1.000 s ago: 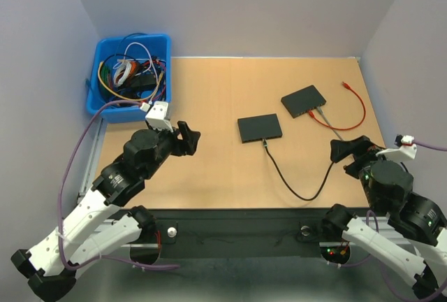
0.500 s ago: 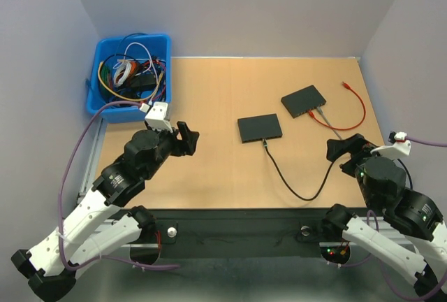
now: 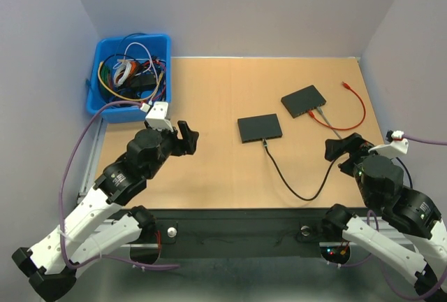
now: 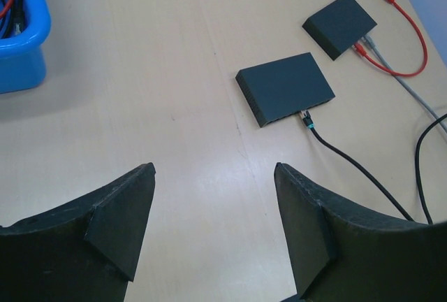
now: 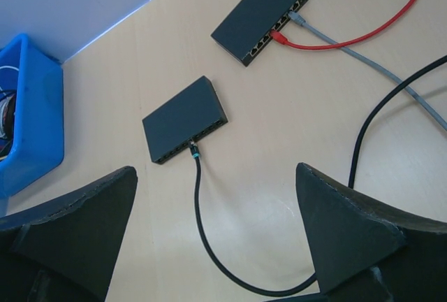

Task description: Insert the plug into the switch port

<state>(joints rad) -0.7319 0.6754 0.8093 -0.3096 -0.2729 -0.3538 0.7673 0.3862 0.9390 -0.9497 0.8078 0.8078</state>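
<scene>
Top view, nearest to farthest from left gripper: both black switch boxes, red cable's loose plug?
1. Black switch box with black cable, table centre.
2. Black switch box with red cable, farther right.
3. Red cable's loose plug, far right.

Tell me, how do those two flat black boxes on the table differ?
The nearer switch has one black cable plugged in; the farther switch has two, a red cable and a grey cable. The nearer switch lies more central, the farther switch further back and right. Both are flat, dark, rectangular.

table [image 4: 174, 71]: smooth pale wood-look, faint sheen | switch [image 4: 286, 87]: matt black | bin [image 4: 28, 57]: glossy blue plastic | fingers [image 4: 115, 207]: matt black
</scene>
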